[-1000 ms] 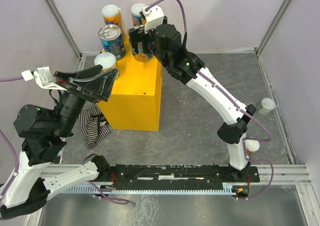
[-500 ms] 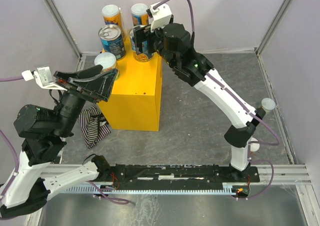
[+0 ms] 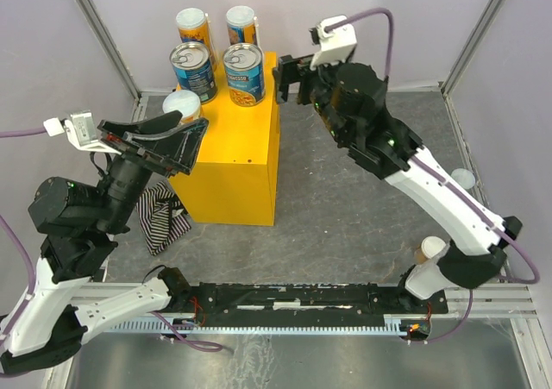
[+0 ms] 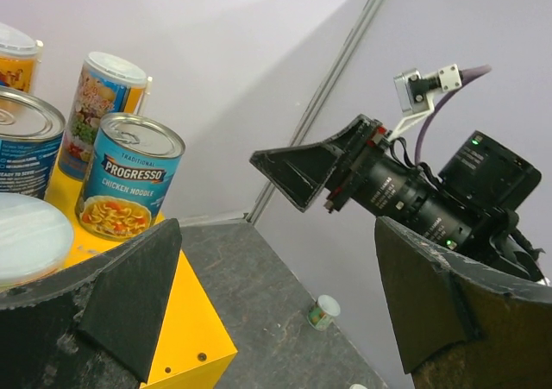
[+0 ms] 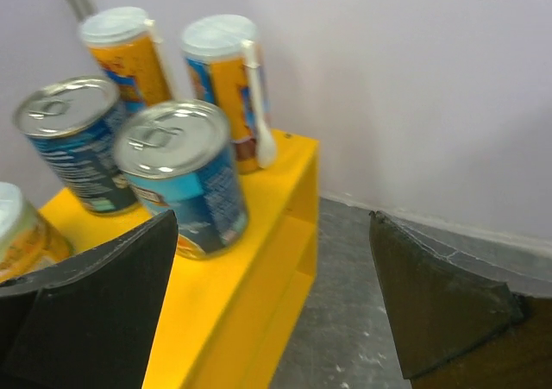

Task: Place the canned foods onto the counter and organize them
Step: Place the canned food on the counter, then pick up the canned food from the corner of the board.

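five cans (image 3: 244, 72) stand upright on the far end of the yellow box (image 3: 233, 169), in the upper left of the overhead view. two tall ones are at the back, two silver-topped ones in front of them, and a white-lidded one at the near left corner. another small can (image 3: 463, 179) sits on the grey floor at the right, well apart from the box. the right gripper (image 3: 291, 80) hangs just right of the box top, jaws wide and empty. the left gripper (image 3: 183, 143) hovers near the white-lidded can, also wide, holding nothing. a striped cloth (image 3: 164, 218) lies left of the box.
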Controlling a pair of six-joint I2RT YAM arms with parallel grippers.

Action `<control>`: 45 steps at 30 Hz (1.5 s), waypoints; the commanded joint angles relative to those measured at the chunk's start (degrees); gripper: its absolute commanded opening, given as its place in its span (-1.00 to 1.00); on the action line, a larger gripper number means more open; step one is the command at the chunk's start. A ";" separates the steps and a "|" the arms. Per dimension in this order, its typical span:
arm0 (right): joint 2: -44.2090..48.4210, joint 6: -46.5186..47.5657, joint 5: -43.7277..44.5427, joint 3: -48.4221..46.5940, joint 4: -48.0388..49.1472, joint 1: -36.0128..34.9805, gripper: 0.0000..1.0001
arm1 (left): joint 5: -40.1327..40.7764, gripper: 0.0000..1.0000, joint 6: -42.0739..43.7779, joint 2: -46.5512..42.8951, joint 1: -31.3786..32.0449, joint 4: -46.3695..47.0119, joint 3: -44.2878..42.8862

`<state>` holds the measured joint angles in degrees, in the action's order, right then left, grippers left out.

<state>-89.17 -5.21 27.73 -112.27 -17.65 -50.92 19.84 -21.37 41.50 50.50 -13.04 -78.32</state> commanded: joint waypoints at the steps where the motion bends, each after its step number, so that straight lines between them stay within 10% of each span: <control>1: 7.66 0.76 14.74 7.44 3.40 -0.02 0.98 | -2.50 0.97 -0.79 1.83 -0.06 3.63 -0.25; 6: 13.52 -4.53 26.50 13.72 -3.82 3.62 0.98 | -4.62 0.97 -2.00 3.20 -0.12 4.79 0.13; 33: 3.38 -70.46 13.50 33.77 -63.51 41.06 0.98 | -11.25 0.96 -6.68 0.69 -0.06 1.34 -0.07; 45: 11.04 -76.36 10.58 44.74 -62.15 44.54 0.98 | -11.84 0.96 -6.52 1.36 -0.08 -2.59 -3.43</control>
<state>-80.88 -78.26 38.20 -68.49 -77.82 -7.99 9.78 -26.33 42.26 50.50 -14.96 -79.29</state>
